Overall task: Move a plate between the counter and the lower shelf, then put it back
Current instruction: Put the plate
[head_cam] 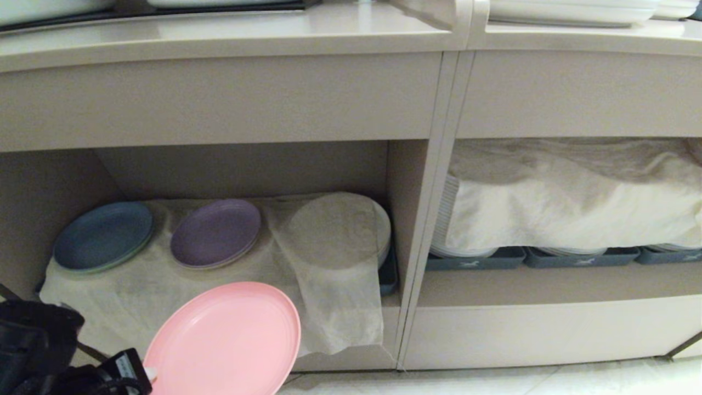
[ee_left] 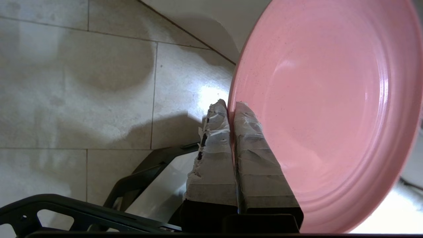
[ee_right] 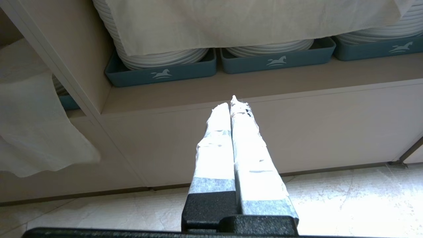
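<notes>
My left gripper (head_cam: 143, 375) sits low at the left of the head view, its taped fingers (ee_left: 214, 155) pressed together on the rim of the pink plate (head_cam: 227, 340), 1 finger on each face of the edge. The plate hangs in the air, tilted, in front of the lower shelf (head_cam: 247, 164) and above the tiled floor (ee_left: 82, 99), touching neither.

Behind it, left to right, a blue plate (head_cam: 103, 235) and a purple plate (head_cam: 215, 232) lie on top of the draped white cloth (head_cam: 164, 296), and 1 more stack (head_cam: 337, 230) shows through the cloth beside the cubby's right wall.

I judge this to be the carry between shelf and counter (head_cam: 219, 38); from this moment alone I cannot tell which way it is heading. If upward, the next move calls for lifting the plate clear of the counter's front edge and levelling it before release. If inward, it calls for sliding it flat over the cloth into the free patch in front of the purple plate, without dragging the cloth.

Further right, the wider cubby holds white plates in grey-blue trays (ee_right: 158, 71) under another cloth. Each tray front bears a small white horse emblem (ee_right: 161, 74); I can read no lettering anywhere.

My right gripper (ee_right: 233, 105) hangs parked before that cubby, fingers together, holding nothing.
</notes>
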Controlling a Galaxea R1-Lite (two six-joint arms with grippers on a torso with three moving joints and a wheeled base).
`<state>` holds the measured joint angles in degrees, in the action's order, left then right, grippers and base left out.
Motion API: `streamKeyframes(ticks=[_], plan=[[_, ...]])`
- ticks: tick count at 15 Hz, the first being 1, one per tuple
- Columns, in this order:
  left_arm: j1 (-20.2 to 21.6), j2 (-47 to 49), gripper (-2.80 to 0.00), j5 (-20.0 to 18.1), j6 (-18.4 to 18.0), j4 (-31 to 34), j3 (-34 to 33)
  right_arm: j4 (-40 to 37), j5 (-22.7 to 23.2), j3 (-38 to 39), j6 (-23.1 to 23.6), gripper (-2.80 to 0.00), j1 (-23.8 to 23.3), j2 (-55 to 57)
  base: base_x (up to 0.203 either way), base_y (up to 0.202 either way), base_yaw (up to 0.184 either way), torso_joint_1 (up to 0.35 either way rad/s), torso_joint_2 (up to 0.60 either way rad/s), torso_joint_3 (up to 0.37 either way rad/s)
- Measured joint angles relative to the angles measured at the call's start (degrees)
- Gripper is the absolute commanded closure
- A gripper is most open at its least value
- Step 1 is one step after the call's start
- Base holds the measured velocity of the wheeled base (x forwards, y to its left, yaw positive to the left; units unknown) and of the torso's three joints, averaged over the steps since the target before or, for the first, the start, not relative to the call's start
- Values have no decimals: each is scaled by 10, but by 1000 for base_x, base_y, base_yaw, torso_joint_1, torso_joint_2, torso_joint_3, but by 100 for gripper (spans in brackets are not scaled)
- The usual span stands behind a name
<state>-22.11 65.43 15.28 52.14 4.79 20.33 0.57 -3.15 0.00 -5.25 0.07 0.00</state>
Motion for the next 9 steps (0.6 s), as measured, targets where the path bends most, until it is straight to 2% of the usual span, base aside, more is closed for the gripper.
streamKeyframes(ticks=[6,9], plan=[[27,-3,0,-17,-1,0,0,0,0,0,0,0,0,0,0,0,0,0,0,0],[61,-14,0,-36,-33,0,-3,0,0,0,0,0,0,0,0,0,0,0,0,0]])
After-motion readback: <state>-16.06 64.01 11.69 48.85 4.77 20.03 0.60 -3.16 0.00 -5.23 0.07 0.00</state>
